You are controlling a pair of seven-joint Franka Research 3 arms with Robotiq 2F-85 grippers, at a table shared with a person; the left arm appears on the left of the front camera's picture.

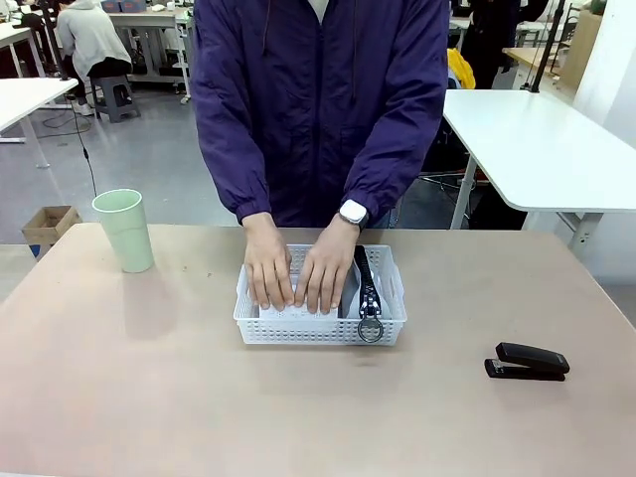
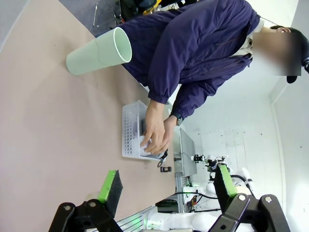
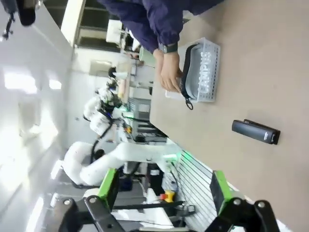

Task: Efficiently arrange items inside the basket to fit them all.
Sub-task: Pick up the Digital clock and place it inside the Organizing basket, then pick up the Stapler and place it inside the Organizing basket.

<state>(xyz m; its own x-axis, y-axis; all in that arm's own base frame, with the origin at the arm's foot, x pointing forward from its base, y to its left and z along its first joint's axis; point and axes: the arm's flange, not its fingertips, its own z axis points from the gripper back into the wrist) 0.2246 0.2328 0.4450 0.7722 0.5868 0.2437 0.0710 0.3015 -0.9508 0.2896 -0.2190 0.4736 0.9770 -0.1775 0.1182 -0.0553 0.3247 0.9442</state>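
While a person in a purple jacket leans over the far edge of the table [image 1: 149, 397], the white basket [image 1: 318, 331] sits at mid-table, a little nearer that far edge than the robot's side. The person's right hand [image 1: 267, 266] and left hand [image 1: 326, 268], the latter with a watch at the wrist, press palms-down side by side on the white flat box [image 1: 274, 310], which lies in the basket's left part. Beside it, along the basket's right wall, the grey zip pouch [image 1: 366, 283] stands on edge with its black zipper band uppermost and its metal ring [image 1: 371, 330] hanging over the near rim.

Outside the basket, the pale green cup [image 1: 124, 231] stands upright near the table's far left corner. The black stapler [image 1: 527, 362] lies closed toward the right edge, well apart from the basket and nearer the robot's side.

Seen from the left wrist, the left gripper [image 2: 166, 176] hangs above the table, its green-padded fingers spread wide with nothing between them. From the right wrist, the right gripper [image 3: 164, 178] likewise has its fingers wide apart and empty, well back from the stapler and basket.
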